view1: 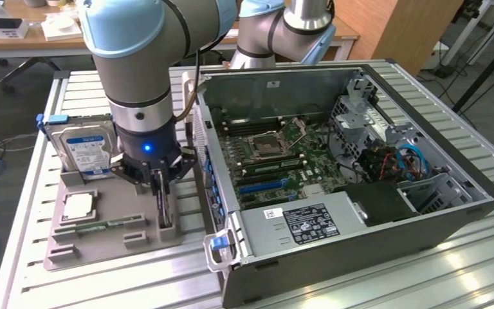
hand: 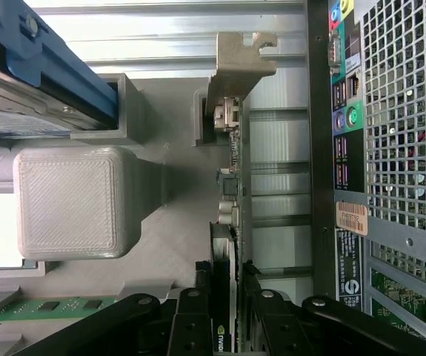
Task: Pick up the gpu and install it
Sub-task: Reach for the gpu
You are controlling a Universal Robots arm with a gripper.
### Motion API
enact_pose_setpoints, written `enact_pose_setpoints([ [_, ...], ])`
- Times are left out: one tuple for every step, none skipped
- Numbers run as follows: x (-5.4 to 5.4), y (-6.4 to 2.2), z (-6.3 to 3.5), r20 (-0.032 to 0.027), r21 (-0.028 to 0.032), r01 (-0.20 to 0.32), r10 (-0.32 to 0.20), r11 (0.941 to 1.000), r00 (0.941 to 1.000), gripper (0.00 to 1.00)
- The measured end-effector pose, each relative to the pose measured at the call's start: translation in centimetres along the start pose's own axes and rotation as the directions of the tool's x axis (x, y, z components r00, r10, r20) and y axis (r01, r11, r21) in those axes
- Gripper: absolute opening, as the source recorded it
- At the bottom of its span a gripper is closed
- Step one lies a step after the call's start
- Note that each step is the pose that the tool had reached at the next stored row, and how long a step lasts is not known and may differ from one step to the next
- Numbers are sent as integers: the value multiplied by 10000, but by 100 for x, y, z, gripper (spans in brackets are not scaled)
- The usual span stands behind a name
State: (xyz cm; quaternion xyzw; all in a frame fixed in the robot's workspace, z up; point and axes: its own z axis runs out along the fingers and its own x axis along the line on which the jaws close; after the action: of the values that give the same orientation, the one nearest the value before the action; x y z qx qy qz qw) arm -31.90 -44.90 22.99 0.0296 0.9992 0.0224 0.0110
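- Exterior view, the step in hand: I judge it to be the pick of the gpu [view1: 165, 209], a thin flat dark card standing on edge in a slot of the grey printed holder [view1: 75, 248], on the holder's side nearest the open black computer case [view1: 384, 225]. To do it well, the grip should be square to the card and any pull should run straight along the slot, since a thin card can bind or flex if twisted
- Exterior view, the tool: the black-fingered tool [view1: 161, 187] hangs straight down over the holder on the slatted metal desk [view1: 453, 270], straddling the top edge of the gpu
- It touches neither the boxy silver hard drive with a blue label [view1: 84, 148], upright at the holder's far end, nor the narrow green memory stick [view1: 101, 226], flat in the holder's middle
- Wrist view, the step: the gpu [hand: 231, 222] runs edge-on along the holder [hand: 183, 245], with its pale metal bracket [hand: 238, 63] at the end away from the tool. The case's rear panel stands just beside the holder, so I judge that the card has little room to swing
- Wrist view, the tool: the tool [hand: 226, 304] is drawn in narrow, with one black finger [hand: 194, 311] against each face of the card and no gap to be seen. I judge it clamped on the gpu, which sits in the holder's slot
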Motion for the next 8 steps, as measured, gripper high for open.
enact_pose_setpoints([
  [0, 0, 0, 0, 0, 0, 0, 10000, 10000, 26],
  [0, 0, 0, 0, 0, 0, 0, 10000, 10000, 26],
  [0, 0, 0, -1, 1, 15, -15, 10000, 10000, 26],
  [0, 0, 0, -3, 0, 64, -64, 10000, 10000, 26],
  [0, 0, 0, -7, -2, 153, -153, 9999, 9999, 26],
  [0, 0, 0, -11, -4, 238, -238, 9997, 9997, 26],
  [0, 0, 0, -13, -5, 284, -284, 9996, 9996, 26],
  [0, 0, 0, -13, -6, 285, -285, 9996, 9996, 26],
])
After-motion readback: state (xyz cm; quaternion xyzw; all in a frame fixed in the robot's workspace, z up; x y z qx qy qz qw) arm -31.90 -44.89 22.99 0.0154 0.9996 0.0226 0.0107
